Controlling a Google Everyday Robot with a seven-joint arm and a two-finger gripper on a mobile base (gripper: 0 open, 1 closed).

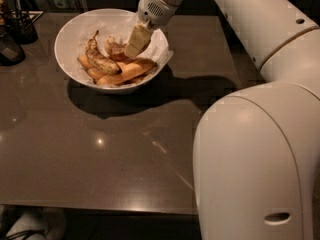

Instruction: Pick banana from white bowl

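The cream-coloured pincer (136, 43) is hanging tip-down inside the large round white bowl (67, 34), over its right half; whether it is wide, narrow or gripping cannot be told. The short, stubby, brown-mottled banana (115, 48) is lying just beside its tip on the left, on the crumpled white paper lining (159, 46). A brown-mottled banana with a long thin stem (100, 60) is lying further left, and smooth yellow-orange bananas (127, 71) are resting below the tip. The bowl is sitting near the far edge of the glossy dark desk (100, 149), towards its far left corner, where a dark container (20, 26) is standing.
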